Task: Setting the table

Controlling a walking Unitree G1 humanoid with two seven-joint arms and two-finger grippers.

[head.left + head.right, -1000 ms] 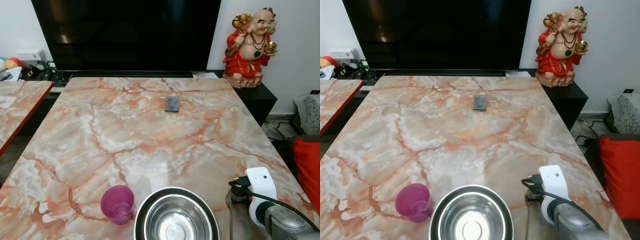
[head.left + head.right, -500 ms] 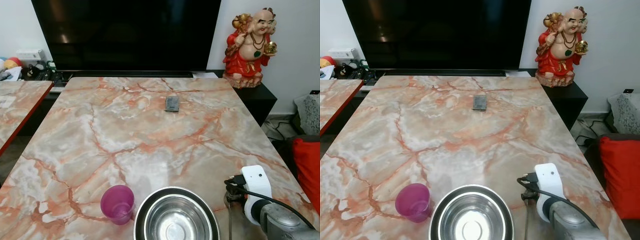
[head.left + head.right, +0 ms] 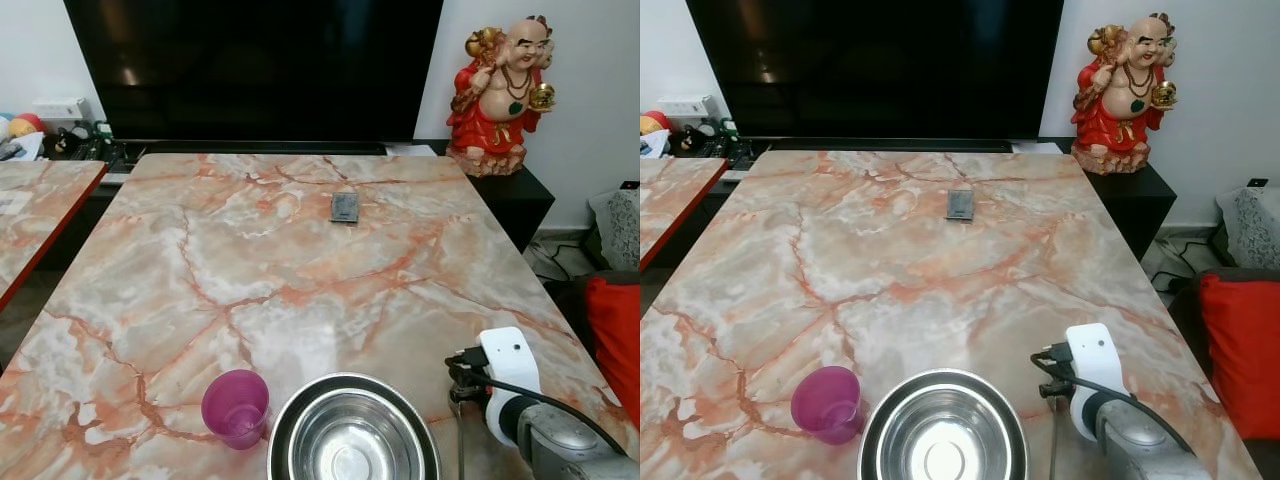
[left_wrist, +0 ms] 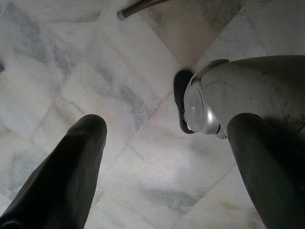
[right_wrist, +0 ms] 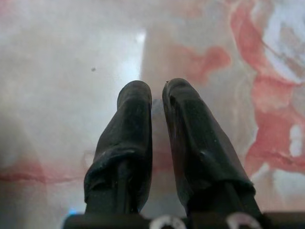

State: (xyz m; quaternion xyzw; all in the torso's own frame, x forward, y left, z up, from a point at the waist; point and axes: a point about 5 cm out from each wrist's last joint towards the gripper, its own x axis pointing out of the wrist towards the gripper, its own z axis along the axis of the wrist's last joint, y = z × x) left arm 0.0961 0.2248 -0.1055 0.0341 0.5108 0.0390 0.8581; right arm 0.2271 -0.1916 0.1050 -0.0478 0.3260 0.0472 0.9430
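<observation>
Standing by the marble table point(image 3: 300, 260), I see a steel bowl point(image 3: 350, 379) at its near edge, mouth up. A purple cup point(image 3: 235, 405) stands upright just to the bowl's left, close to it but apart.

Right of the bowl a thin grey stick-like thing point(image 3: 460, 445) lies on the marble. Its long axis runs from the near edge straight toward the far end of the table. It is too slim to say what it is or which end is which. Its far end reaches up under the robot's right wrist point(image 3: 505, 375), which hangs low over the table's near right corner.

The right gripper point(image 5: 157, 90) points down at the marble, its two black fingers point(image 5: 131, 119) drawn almost together with only a narrow slit between them. Nothing is pinched there.

The left gripper point(image 4: 167, 126) hangs beside the robot over pale floor tiles, fingers spread wide and holding nothing, with the robot's silver leg point(image 4: 238, 90) next to it.

Farther up the table a small dark flat object point(image 3: 344, 207) lies alone. Beyond stand a black television point(image 3: 250, 60) and a red laughing statue point(image 3: 500, 90).
</observation>
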